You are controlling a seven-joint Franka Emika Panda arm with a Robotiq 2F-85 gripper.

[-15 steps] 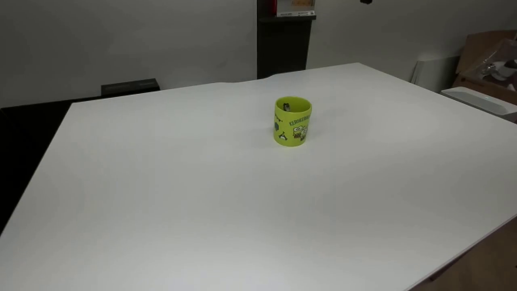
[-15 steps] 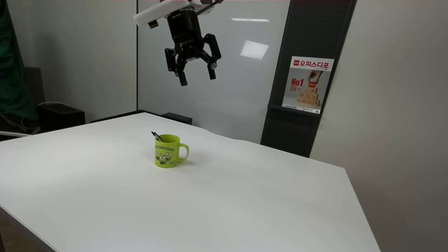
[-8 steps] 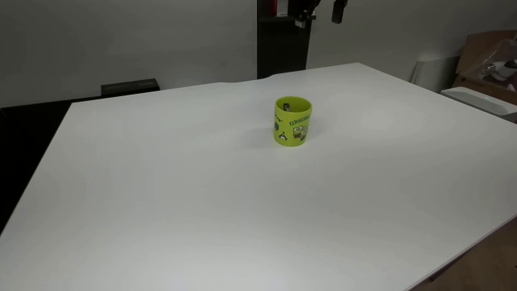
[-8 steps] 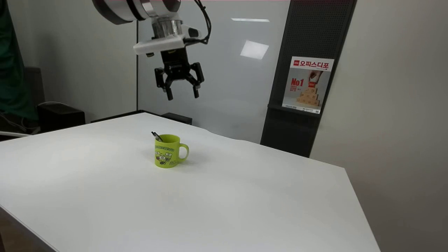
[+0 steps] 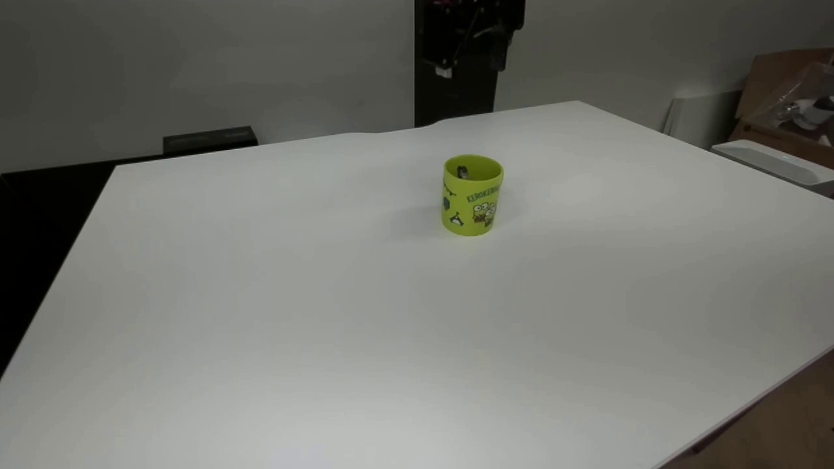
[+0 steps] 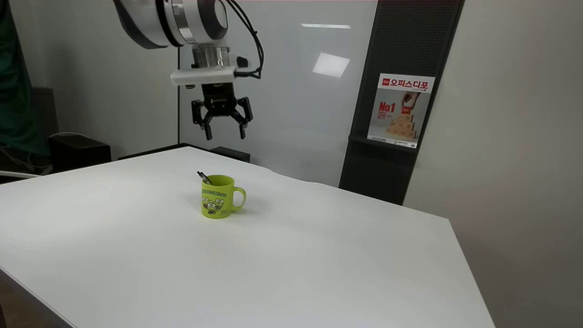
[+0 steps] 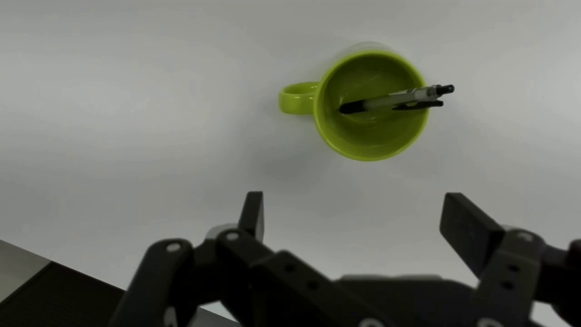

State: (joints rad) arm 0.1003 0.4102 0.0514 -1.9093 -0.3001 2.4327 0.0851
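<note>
Pen (image 7: 399, 98) leaned in the green mug (image 7: 370, 147), up-frame of my spread jaws in wrist view

Its long axis ran nearly along the line between the jaws, clicker end sticking out opposite the handle (image 7: 296, 104); mug stood upright on the white table (image 7: 136, 136), and I had the gripper (image 7: 353, 202) above, well apart, holding nothing

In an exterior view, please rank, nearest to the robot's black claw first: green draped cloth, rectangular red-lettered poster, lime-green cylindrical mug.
From the black two-fingered gripper:
1. Lime-green cylindrical mug, below, on the white table.
2. Rectangular red-lettered poster, at picture right.
3. Green draped cloth, at the picture's left edge.
</note>
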